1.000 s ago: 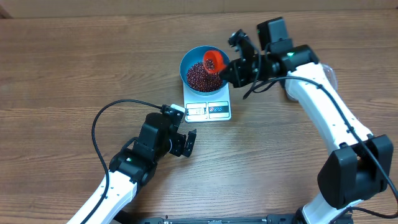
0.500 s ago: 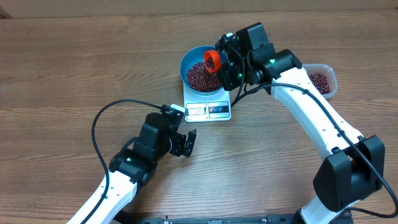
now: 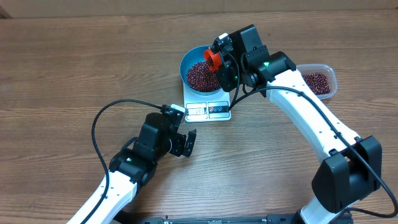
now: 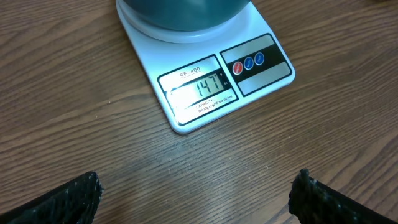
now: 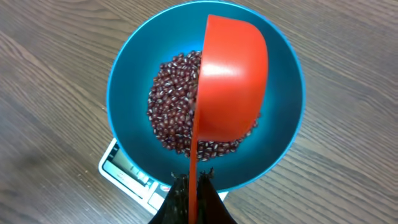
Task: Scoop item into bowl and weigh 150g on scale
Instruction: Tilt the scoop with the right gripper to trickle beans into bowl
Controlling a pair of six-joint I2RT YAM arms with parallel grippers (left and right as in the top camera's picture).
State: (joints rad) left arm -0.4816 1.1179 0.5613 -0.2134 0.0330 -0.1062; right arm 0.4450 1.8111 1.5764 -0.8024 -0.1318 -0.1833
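The blue bowl (image 3: 200, 68) stands on the white scale (image 3: 208, 111) and holds a heap of dark red-brown beans (image 3: 200, 76). My right gripper (image 3: 222, 65) is shut on the thin handle of a red scoop (image 3: 213, 59), which is turned on its side above the bowl. In the right wrist view the scoop (image 5: 231, 81) hangs over the beans (image 5: 171, 106) inside the bowl's rim (image 5: 124, 74), gripper (image 5: 194, 186) clamped on the handle. My left gripper (image 4: 196, 196) is open over bare wood in front of the scale (image 4: 205, 81), whose display reads 147.
A clear plastic tub (image 3: 317, 79) with more beans sits to the right of the scale, beyond the right arm. A black cable (image 3: 106, 115) loops through the air left of the left arm.
The right arm has swung left over the bowl and rolled the scoop onto its side; the tub behind it has come into view. The left arm has not moved.
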